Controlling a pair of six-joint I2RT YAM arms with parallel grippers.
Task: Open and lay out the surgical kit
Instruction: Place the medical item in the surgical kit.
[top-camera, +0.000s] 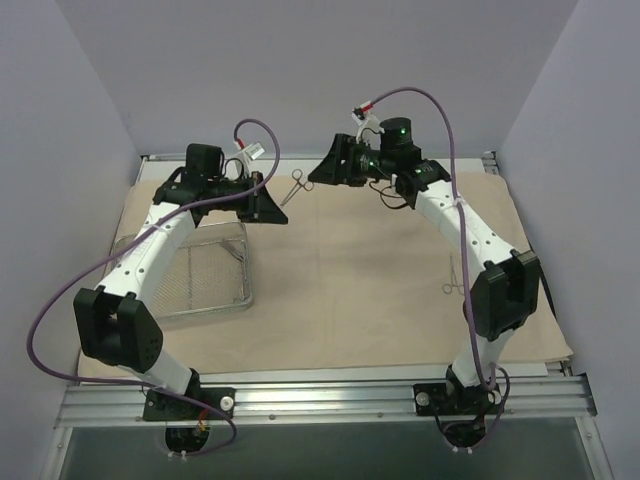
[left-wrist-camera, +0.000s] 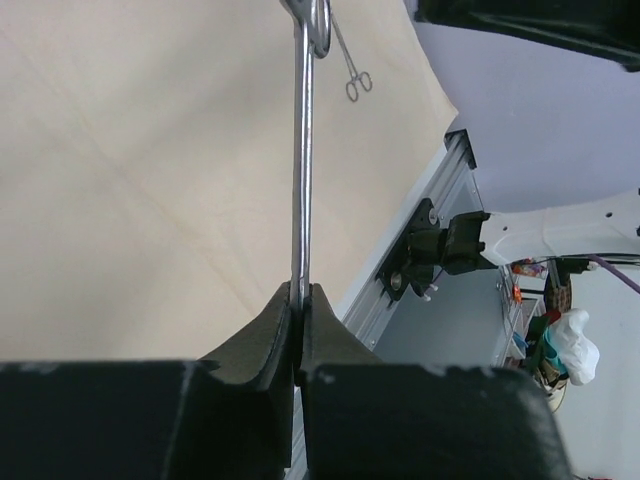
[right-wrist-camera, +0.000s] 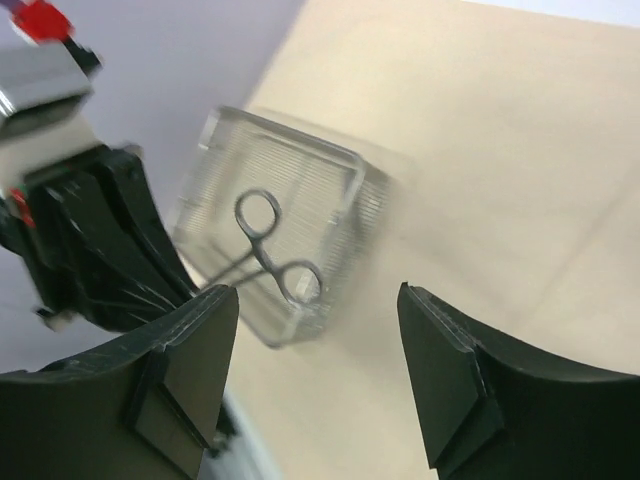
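Note:
The beige cloth wrap lies spread flat over the table. The wire-mesh tray stands on its left part. My left gripper hangs above the cloth, shut on a thin metal instrument. In the left wrist view the instrument's shaft rises from the closed jaws of the left gripper. My right gripper faces it from the right, open. Between the right gripper's spread fingers the ring handles show, untouched, with the tray blurred behind. A second instrument lies on the cloth at the right.
Purple-grey walls close in the back and both sides. A metal rail with both arm bases runs along the near edge. The second instrument also shows far off in the left wrist view, near the right arm's base.

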